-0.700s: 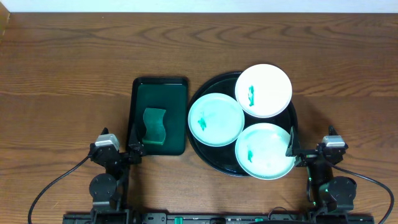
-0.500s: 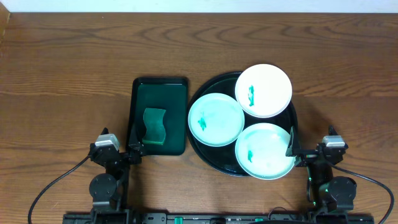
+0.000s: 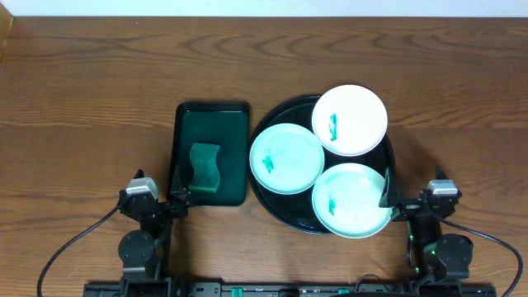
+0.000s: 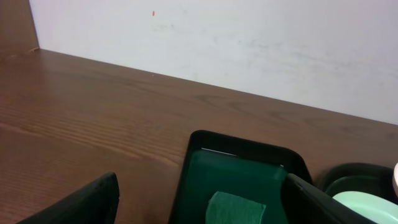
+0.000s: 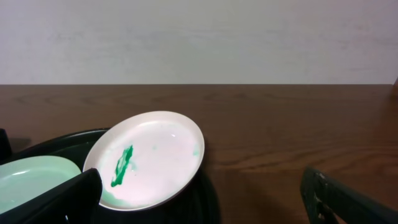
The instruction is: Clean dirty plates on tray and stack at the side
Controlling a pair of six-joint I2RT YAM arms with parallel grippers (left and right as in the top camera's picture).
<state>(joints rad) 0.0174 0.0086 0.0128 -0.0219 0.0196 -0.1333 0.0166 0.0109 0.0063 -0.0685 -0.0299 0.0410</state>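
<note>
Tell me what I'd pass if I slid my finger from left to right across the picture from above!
Dark green tray holding the sponge → mint green plate → white plate. The second mint plate lies level with the white one from left to right, so it has no place of its own in the order.

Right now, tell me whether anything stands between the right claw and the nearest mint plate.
Nothing visible does. The right claw, open and empty, sits right at the edge of the nearest mint plate on the black tray; no object lies between them.
</note>
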